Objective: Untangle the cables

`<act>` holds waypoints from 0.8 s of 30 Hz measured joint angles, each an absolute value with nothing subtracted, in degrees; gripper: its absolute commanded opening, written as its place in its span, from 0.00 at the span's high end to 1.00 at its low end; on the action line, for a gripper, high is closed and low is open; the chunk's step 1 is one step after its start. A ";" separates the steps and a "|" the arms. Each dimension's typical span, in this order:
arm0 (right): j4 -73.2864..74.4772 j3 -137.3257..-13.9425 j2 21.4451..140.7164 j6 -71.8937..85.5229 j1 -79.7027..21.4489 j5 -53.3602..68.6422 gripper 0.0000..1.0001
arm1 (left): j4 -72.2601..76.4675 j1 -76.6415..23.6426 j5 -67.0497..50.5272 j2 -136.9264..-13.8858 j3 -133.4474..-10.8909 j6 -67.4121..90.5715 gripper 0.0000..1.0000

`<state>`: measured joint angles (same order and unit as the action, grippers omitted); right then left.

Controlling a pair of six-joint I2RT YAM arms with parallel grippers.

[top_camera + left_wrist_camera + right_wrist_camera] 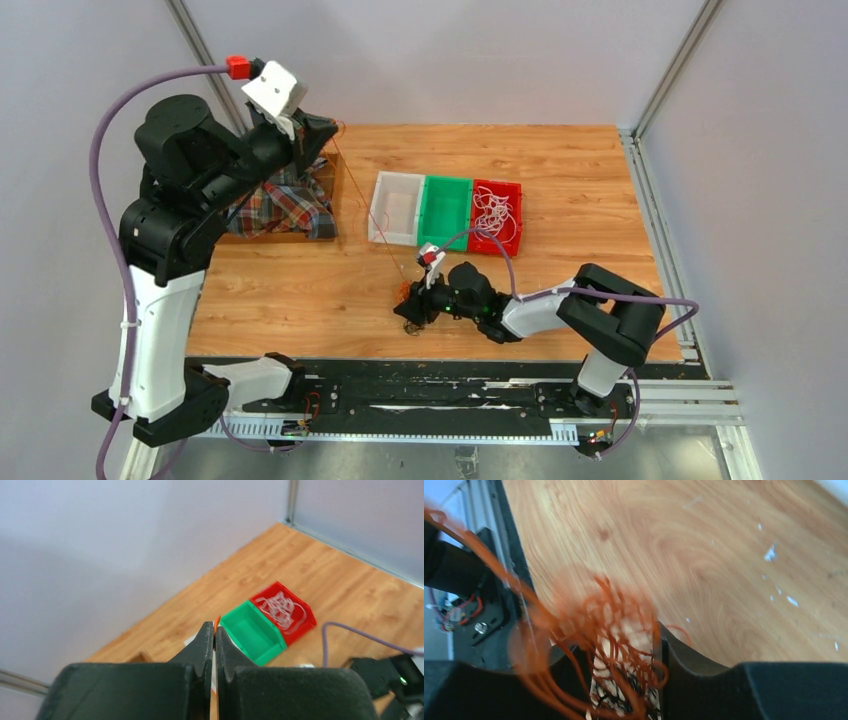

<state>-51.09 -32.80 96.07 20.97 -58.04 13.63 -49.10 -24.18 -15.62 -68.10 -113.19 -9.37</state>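
"How far along is it?"

"Partway: white cables [490, 210] lie in the red bin [497, 248]. The left gripper [214, 630], raised, pinches one orange cable [368, 207] taut."

"And the rest?"

"The right gripper [624, 675] is part open around the orange-and-dark tangle [609, 620] on the table [300, 290]. Its strands look knotted, though the view blurs."

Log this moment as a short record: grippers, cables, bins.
left gripper: raised high, shut on orange cable
right gripper: low, part open around orange tangle
orange cable: runs straight between the grippers
red bin: holds white cables
green bin: empty
white bin: empty
cloth: plaid, left of the bins
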 measured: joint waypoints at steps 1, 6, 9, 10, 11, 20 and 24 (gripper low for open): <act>-51.13 -32.18 96.12 20.88 -58.06 13.04 0.53 | -47.83 -24.21 -14.31 -68.20 -113.71 -9.76 1.00; -50.26 -28.60 97.10 20.32 -58.04 10.39 0.50 | -41.08 -24.18 -9.74 -68.45 -117.19 -11.07 1.00; -49.76 -27.83 97.10 20.25 -58.04 9.87 0.51 | -38.68 -24.18 -9.04 -67.42 -116.77 -11.40 1.00; -49.54 -27.70 96.95 20.25 -57.98 9.85 0.52 | -38.33 -24.18 -9.10 -66.96 -116.07 -11.40 1.00; -49.04 -27.57 96.49 20.27 -57.82 9.87 0.54 | -38.15 -24.18 -9.30 -66.57 -115.09 -11.35 0.99; -42.89 -29.47 88.40 20.01 -55.77 11.11 0.48 | -38.52 -24.18 -10.33 -61.10 -97.95 -11.66 1.00; -39.53 -30.50 85.38 19.42 -54.96 11.22 0.47 | -40.62 -24.18 -10.74 -59.90 -92.66 -11.84 1.00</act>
<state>-39.53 -30.50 85.38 19.42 -54.96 11.22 -40.62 -24.18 -10.74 -59.90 -92.66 -11.84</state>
